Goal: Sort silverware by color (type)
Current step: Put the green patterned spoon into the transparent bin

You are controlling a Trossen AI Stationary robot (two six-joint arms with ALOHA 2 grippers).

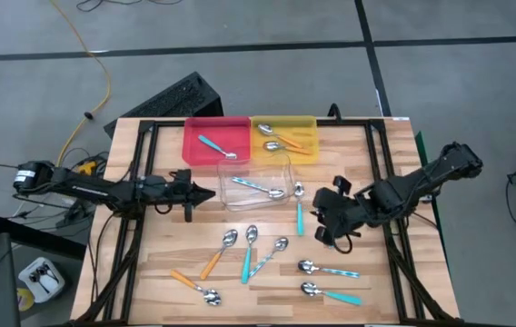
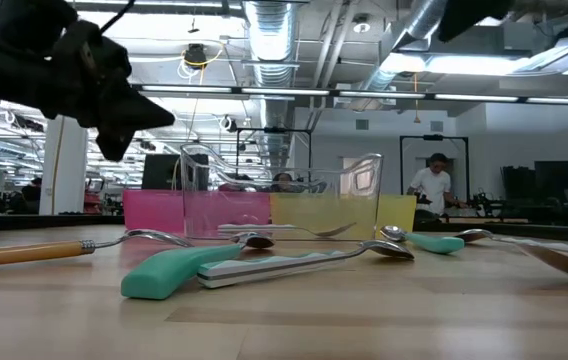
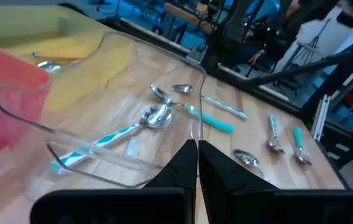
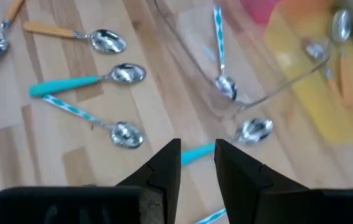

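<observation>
Right now your left claw [image 1: 205, 193] is clenched shut with nothing in it, hovering above the desk [image 1: 158, 259] just beside the clear tray [image 1: 256, 178], on that tray's left in the overhead view. Your right claw [image 1: 333, 232] hangs over the desk's right half with its fingers [image 4: 164, 167] parted and nothing between them; below it lies a teal spoon [image 1: 299, 207], just outside the clear tray's right wall.

Look at the trays along the far edge: the red tray [image 1: 214, 141] holds one pale blue spoon [image 1: 214, 146], the yellow tray [image 1: 285, 133] holds two orange-handled spoons [image 1: 282, 138], and the clear tray holds one spoon with a blue-and-white striped handle [image 1: 260, 187].

You have the rest loose on the near half of the desk: an orange spoon [image 1: 219, 252], a teal one [image 1: 249, 252] and a striped one [image 1: 271, 255] fanned close together in the middle, another orange spoon [image 1: 195, 287] near the front edge, and two more spoons [image 1: 329, 280] on the right.
</observation>
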